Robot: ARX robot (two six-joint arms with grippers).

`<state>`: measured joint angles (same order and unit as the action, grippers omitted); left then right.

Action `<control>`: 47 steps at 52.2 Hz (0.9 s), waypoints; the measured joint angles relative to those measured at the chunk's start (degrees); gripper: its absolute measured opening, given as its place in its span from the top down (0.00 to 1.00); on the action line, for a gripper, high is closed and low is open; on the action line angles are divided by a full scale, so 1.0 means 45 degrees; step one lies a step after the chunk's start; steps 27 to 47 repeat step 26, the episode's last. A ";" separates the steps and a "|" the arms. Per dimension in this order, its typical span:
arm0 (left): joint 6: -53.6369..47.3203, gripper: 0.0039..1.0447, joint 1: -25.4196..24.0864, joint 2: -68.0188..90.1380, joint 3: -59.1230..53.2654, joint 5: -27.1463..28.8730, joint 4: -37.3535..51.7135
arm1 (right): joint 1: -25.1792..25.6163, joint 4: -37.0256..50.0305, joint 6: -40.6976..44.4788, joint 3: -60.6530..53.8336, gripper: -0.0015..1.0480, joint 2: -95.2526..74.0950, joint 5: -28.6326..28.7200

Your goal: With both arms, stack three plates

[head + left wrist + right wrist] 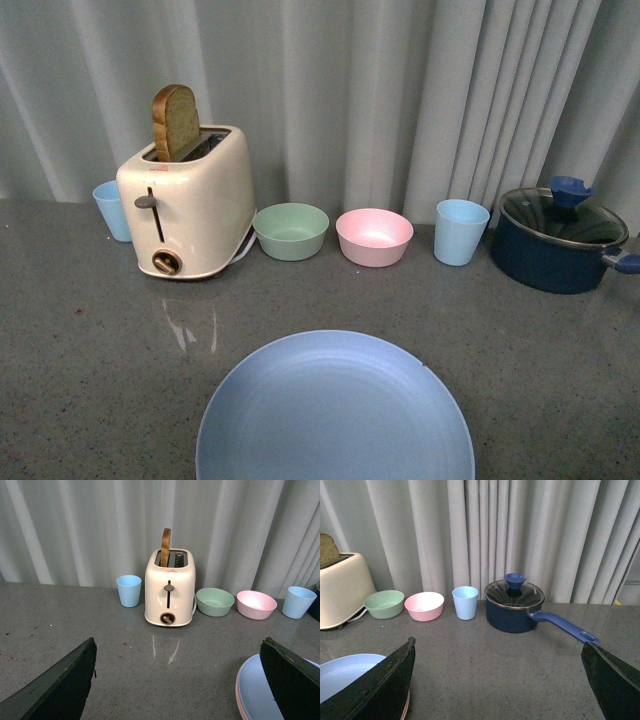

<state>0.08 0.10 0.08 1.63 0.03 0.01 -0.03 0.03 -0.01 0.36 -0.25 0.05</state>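
Grey speckled counter [80, 380], pleated curtain behind. Matte light blue plate [335, 410] tops a stack; pink rim [237, 700] shows beneath, beige one probably hidden. Left gripper [175, 680] and right gripper [500, 680] both spread wide, holding nothing; stack lies between them, partly behind one finger of each. Toaster [190, 205], bowls, cups, saucepan [555, 240] well beyond.

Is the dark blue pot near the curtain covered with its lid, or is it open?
Covered. The glass lid with its blue knob sits flat on the rim of the pot in the right wrist and front views.
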 joint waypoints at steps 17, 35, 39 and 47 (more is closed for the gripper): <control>0.0000 0.06 0.0000 0.0000 0.0000 0.0000 0.0000 | 0.0000 0.0000 0.0005 0.0000 0.07 0.0000 0.0000; 0.0000 0.06 0.0000 0.0000 0.0000 0.0000 0.0000 | 0.0000 0.0000 0.0005 0.0000 0.07 0.0000 0.0000; 0.0000 0.06 0.0000 0.0000 0.0000 0.0000 0.0000 | 0.0000 0.0000 0.0005 0.0000 0.07 0.0000 0.0000; 0.0000 0.06 0.0000 0.0000 0.0000 0.0000 0.0000 | 0.0000 0.0000 0.0005 0.0000 0.07 0.0000 0.0000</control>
